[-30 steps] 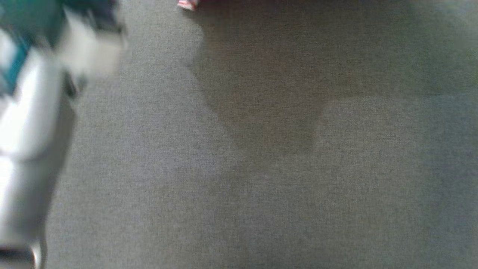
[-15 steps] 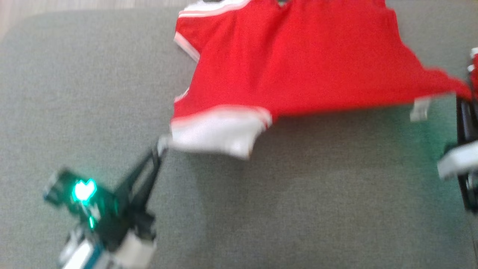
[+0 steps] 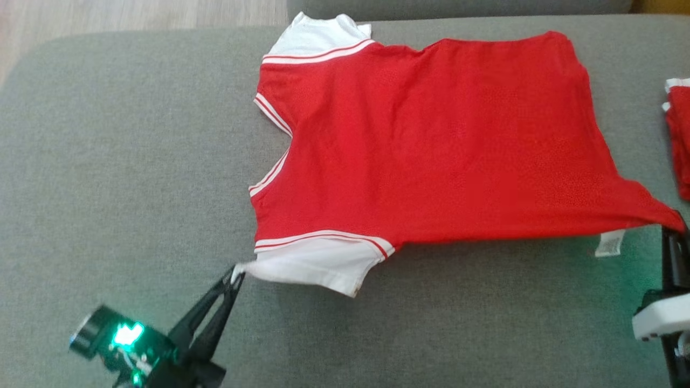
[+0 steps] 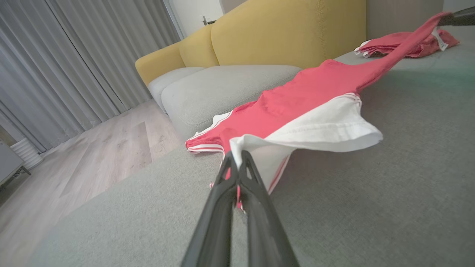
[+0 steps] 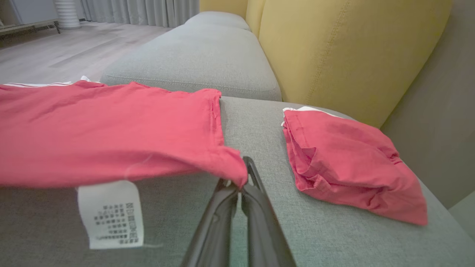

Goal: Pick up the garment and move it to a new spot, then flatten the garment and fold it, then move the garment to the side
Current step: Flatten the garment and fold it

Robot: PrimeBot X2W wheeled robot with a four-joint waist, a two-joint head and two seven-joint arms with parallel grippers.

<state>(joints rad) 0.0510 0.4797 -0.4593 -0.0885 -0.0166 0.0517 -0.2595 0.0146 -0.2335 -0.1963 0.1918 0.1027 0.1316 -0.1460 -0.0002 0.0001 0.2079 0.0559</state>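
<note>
The garment (image 3: 431,145) is a red T-shirt with white sleeves, spread across the grey sofa seat (image 3: 135,161). My left gripper (image 3: 235,276) is shut on the tip of the near white sleeve (image 4: 315,129), lifting it a little. My right gripper (image 3: 676,223) is shut on the near hem corner (image 5: 230,168) of the garment, and a white care label (image 5: 111,213) hangs beside it. The cloth is stretched between the two grippers along its near edge; its far edge lies on the seat.
A second red garment (image 5: 345,159), folded, lies on the seat to the right, close to my right gripper. Yellow sofa backs (image 5: 334,48) and another grey cushion (image 5: 193,63) stand beyond. Wooden floor (image 4: 92,155) lies past the seat's left edge.
The head camera has tilted up from bare seat fabric to the whole shirt. Since half a second ago the garment sits lower in the picture, still pinched at sleeve and hem corner.
</note>
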